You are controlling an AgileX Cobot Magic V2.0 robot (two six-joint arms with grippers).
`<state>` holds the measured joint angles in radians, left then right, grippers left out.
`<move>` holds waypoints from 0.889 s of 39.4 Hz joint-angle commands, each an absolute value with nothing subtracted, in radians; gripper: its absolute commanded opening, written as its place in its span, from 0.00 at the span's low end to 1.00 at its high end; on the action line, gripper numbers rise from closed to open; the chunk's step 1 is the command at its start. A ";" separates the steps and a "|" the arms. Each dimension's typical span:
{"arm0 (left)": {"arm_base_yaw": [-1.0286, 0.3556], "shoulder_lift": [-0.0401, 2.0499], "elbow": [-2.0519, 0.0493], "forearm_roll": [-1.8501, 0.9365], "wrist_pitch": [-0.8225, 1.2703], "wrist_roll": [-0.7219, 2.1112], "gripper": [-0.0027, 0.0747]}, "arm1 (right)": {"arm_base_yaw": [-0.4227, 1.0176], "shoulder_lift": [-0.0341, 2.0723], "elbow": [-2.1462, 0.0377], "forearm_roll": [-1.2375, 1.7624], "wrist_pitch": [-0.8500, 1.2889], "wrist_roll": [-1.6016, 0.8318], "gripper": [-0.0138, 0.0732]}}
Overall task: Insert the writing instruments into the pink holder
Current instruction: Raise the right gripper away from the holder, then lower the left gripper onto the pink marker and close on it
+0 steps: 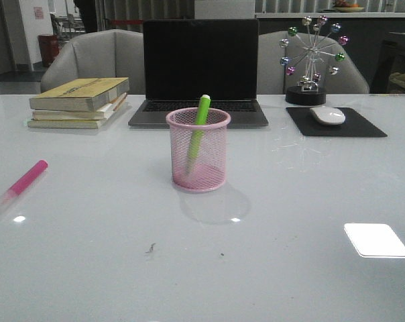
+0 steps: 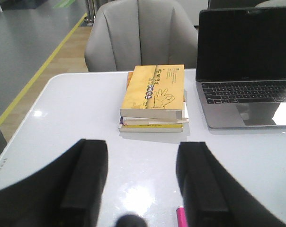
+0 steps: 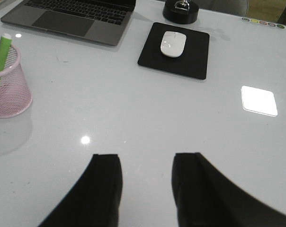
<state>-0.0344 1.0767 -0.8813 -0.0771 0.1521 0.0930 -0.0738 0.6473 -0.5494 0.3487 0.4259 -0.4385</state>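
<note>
I count one down with the green marker (image 1: 198, 131) standing in the pink mesh cup (image 1: 198, 151), while the pink marker (image 1: 21, 184) lies on the table (image 1: 290, 255) under my left gripper (image 2: 142, 182), which like my right gripper (image 3: 145, 189) is spread and empty.

Desk (image 1: 310, 282): glossy, smooth white surface with bright reflections. Holder (image 1: 198, 151): pink wire mesh with solid rim; green marker (image 1: 198, 131) and pink marker (image 1: 25, 180): smooth plastic. Mouse pad (image 1: 336, 123): matt black; books (image 1: 78, 102): paper.

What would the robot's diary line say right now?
green marker: in pink cup | pink marker: on table, left | left gripper: open, empty | right gripper: open, empty
</note>
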 commanded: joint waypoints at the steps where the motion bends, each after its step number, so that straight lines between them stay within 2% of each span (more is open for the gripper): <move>1: -0.033 1.151 -1.033 -0.086 0.221 0.083 0.55 | -0.078 0.643 -0.577 0.351 0.352 -0.449 0.61; 18: -0.035 1.555 -1.488 -0.174 0.685 0.094 0.55 | -0.078 0.643 -0.577 0.351 0.352 -0.449 0.61; 25: -0.038 1.684 -1.575 -0.187 0.757 0.094 0.55 | -0.078 0.643 -0.577 0.351 0.352 -0.449 0.61; 35: -0.075 1.806 -1.585 -0.217 0.802 0.109 0.55 | -0.078 0.643 -0.577 0.351 0.352 -0.449 0.61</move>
<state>-0.0521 1.8233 -1.5484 -0.1909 0.8216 0.0972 -0.0738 0.6473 -0.5494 0.3487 0.4266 -0.4385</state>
